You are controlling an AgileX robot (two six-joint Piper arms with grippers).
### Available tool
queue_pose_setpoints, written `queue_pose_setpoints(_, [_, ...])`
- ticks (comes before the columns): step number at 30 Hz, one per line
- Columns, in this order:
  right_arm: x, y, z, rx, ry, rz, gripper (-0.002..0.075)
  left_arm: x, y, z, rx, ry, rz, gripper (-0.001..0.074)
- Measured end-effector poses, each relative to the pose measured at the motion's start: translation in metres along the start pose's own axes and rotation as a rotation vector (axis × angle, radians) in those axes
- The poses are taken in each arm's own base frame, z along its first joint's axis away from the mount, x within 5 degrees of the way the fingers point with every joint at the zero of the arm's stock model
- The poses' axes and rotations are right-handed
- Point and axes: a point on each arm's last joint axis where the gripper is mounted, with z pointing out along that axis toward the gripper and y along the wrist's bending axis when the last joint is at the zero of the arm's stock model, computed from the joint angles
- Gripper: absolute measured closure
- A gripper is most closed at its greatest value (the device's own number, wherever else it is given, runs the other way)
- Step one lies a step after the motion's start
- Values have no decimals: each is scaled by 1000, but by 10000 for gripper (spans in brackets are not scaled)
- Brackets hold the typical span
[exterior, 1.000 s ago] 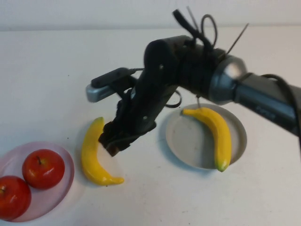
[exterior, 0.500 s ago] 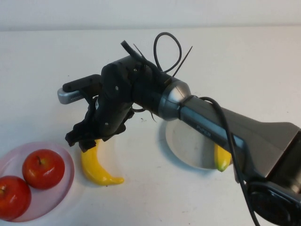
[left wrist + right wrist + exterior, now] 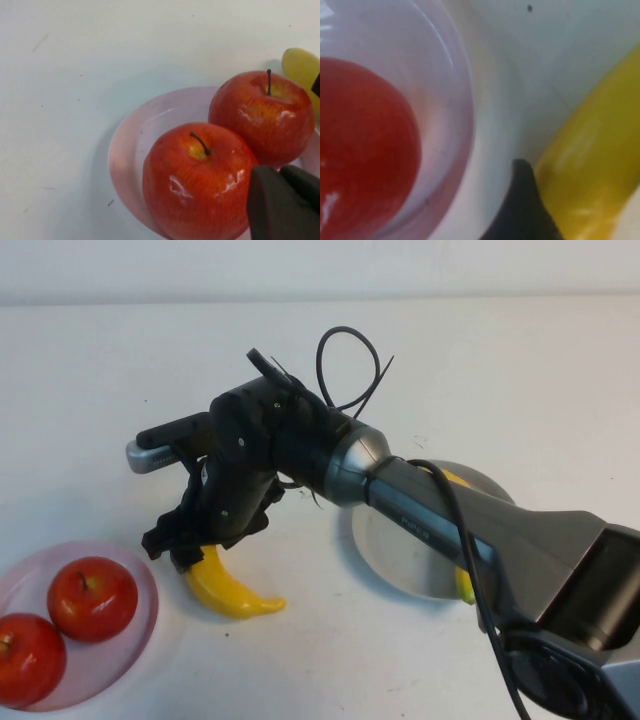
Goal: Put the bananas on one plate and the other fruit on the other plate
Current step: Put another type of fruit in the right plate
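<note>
My right gripper [image 3: 185,543] reaches left across the table and is shut on the upper end of a yellow banana [image 3: 232,591], which lies on the table between the plates. In the right wrist view one dark finger [image 3: 522,172] presses against this banana [image 3: 590,165]. The second banana [image 3: 465,585] lies on the grey-blue plate [image 3: 400,552], mostly hidden behind my right arm. Two red apples [image 3: 92,598] [image 3: 25,658] sit on the pale pink plate [image 3: 122,648]. My left gripper [image 3: 280,200] hangs shut and empty just above the apples [image 3: 197,185] [image 3: 262,115] and is out of the high view.
My right arm [image 3: 430,520] stretches from the lower right across the grey-blue plate, with loose cables above its wrist. The white table [image 3: 120,360] runs bare to the back wall. The pink plate [image 3: 135,145] sits at the front left corner.
My right gripper has swung left and down onto the table banana. That banana has turned, and its lower tip now points further right.
</note>
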Motion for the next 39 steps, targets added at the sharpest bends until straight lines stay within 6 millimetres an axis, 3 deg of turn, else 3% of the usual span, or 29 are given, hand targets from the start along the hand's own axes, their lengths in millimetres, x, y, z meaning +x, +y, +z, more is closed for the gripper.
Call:
queue_pose_setpoints(9, [8, 3, 2, 24, 72, -16, 286, 0, 0, 0, 0, 0, 0, 731])
queue_pose_setpoints(16, [11, 0, 2, 47, 104, -23, 398, 0, 0, 0, 0, 0, 0, 731])
queue_pose_setpoints(21, [11, 0, 2, 50, 110, -26, 414, 0, 0, 0, 0, 0, 0, 731])
queue_pose_setpoints(26, [6, -2, -22, 57, 76, -24, 417, 0, 0, 0, 0, 0, 0, 731])
queue_pose_setpoints(32, [0, -36, -79, 127, 4, 65, 417, 0, 0, 0, 0, 0, 0, 731])
queue_pose_setpoints(39, [31, -96, -100, 204, 102, 230, 418, 0, 0, 0, 0, 0, 0, 731])
